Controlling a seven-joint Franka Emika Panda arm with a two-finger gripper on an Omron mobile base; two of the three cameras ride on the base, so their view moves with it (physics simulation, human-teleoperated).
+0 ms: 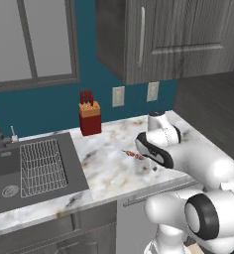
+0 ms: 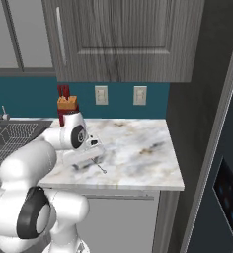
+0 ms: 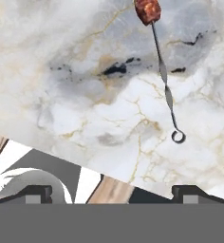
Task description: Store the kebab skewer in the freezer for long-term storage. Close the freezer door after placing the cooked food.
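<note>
Hand view: kebab skewer [image 3: 162, 71] lies on marble counter [image 3: 76, 95]; ringed end nearest.
Gripper [image 3: 113, 192]: jaws wide apart, nothing between them, above skewer.
Sink [image 1: 5, 171]: holds wire rack [image 1: 39, 166].
Right base view: freezer door [image 2: 222, 197] beside counter.

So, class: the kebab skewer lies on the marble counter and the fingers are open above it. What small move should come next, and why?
Probably lower the open gripper toward the kebab skewer, which lies flat on the counter ahead of the fingers and is not yet between them.
</note>
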